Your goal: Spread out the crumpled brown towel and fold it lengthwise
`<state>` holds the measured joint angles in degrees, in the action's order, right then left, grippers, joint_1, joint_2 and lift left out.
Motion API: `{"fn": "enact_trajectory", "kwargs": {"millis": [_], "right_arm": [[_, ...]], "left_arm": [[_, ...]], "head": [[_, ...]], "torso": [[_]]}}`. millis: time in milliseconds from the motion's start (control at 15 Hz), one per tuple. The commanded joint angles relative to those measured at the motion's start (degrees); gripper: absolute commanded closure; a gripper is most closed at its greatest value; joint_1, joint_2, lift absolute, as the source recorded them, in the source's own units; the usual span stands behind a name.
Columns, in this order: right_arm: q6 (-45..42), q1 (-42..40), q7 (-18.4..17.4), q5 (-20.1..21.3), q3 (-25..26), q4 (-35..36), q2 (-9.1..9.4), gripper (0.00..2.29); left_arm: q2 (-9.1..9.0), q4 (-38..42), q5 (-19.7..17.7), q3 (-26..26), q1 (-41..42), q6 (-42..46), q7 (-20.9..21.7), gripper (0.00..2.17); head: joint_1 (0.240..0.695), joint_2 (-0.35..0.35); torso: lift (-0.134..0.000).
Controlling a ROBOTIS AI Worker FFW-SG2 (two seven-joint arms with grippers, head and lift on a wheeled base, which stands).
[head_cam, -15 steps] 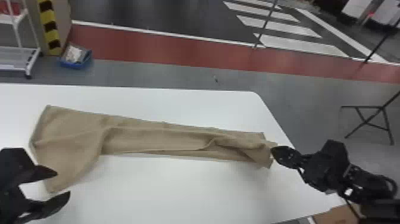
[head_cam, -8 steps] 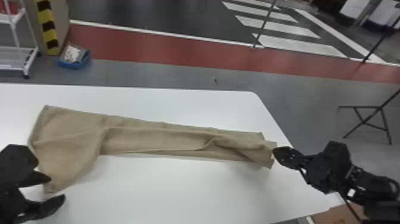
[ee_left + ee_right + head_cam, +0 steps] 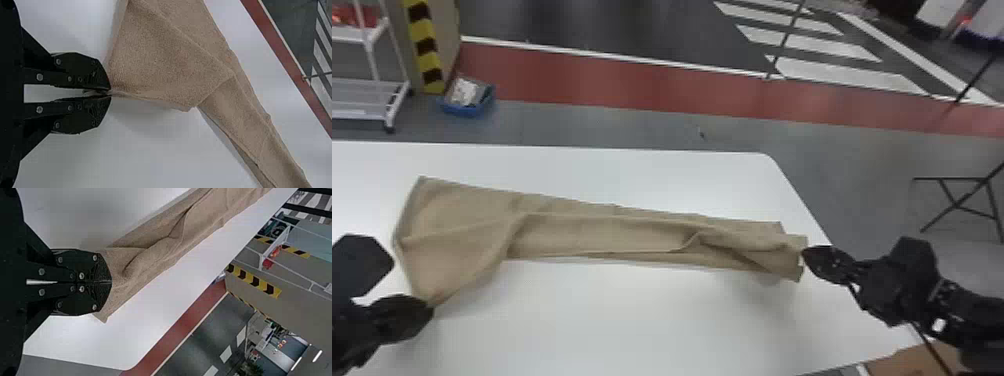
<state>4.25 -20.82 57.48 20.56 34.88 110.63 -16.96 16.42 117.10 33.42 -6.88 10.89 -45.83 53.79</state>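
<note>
Towel (image 3: 612, 232), left gripper (image 3: 426, 311), right gripper (image 3: 808, 254), opposite ends

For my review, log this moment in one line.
brown towel: creased, on white table | left gripper: pinching near corner | right gripper: shut on right end

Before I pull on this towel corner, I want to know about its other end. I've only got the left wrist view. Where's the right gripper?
Observer: At the opposite end of the brown towel; the head view shows the right gripper right at its edge.
Operator: Are its fingers apart?
Observer: No, in the right wrist view the fingers meet, shut on the towel.
Operator: Is the towel smooth there?
Observer: No, it's bunched into creases just short of that gripper.
</note>
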Motion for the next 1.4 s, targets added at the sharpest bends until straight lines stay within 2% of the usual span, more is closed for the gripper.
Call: {"fn": "enact_trajectory", "kwargs": {"millis": [0,200,467,533,667,733,867,1067,1333], "right_arm": [[-2.00,-1.24,0.00,3.44,-1.05,1.34,0.00,2.07],[-7.62,-6.69,0.00,13.11,-2.63,4.59,-0.88,2.07],[-7.62,-10.38,0.97,16.71,-2.28,6.00,-1.76,2.02],[-7.45,-11.18,1.93,16.89,-2.28,6.70,-1.76,1.72],[-6.57,-12.67,4.92,16.27,-2.19,9.34,-1.49,0.26],[-6.57,-13.37,5.89,16.27,-2.19,10.65,-1.32,0.02],[-4.99,-14.08,8.17,14.60,-2.45,13.91,-0.79,0.02],[2.22,-12.05,8.70,7.13,-0.69,14.79,-0.79,0.06],[9.60,-10.65,10.90,6.08,-2.36,14.26,-0.61,0.14]], "left_arm": [[0.37,0.85,-0.02,1.08,0.10,0.17,0.70,1.38],[1.86,1.37,-0.99,4.60,0.71,1.05,0.97,1.38],[2.66,0.93,-2.22,7.50,1.59,2.45,0.79,1.38],[2.74,0.93,-2.31,7.67,1.77,2.98,0.79,1.38],[2.74,0.85,-2.66,7.85,1.77,3.51,0.79,1.38],[2.74,0.85,-2.75,7.85,1.77,3.86,0.79,1.38],[2.74,0.76,-3.01,7.76,1.77,4.03,0.70,1.38],[2.74,0.76,-3.18,7.76,2.03,4.56,0.62,1.38],[2.74,0.93,-3.18,8.02,2.65,5.44,0.79,1.37]], "head": [[0.695,-0.314],[0.695,-0.287],[0.695,-0.239],[0.695,-0.237],[0.695,-0.234],[0.695,-0.232],[0.695,-0.218],[0.695,-0.196],[0.695,-0.202]], "torso": [[-0.124],[-0.124],[-0.124],[-0.124],[-0.124],[-0.124],[-0.124],[-0.124],[-0.124]]}}
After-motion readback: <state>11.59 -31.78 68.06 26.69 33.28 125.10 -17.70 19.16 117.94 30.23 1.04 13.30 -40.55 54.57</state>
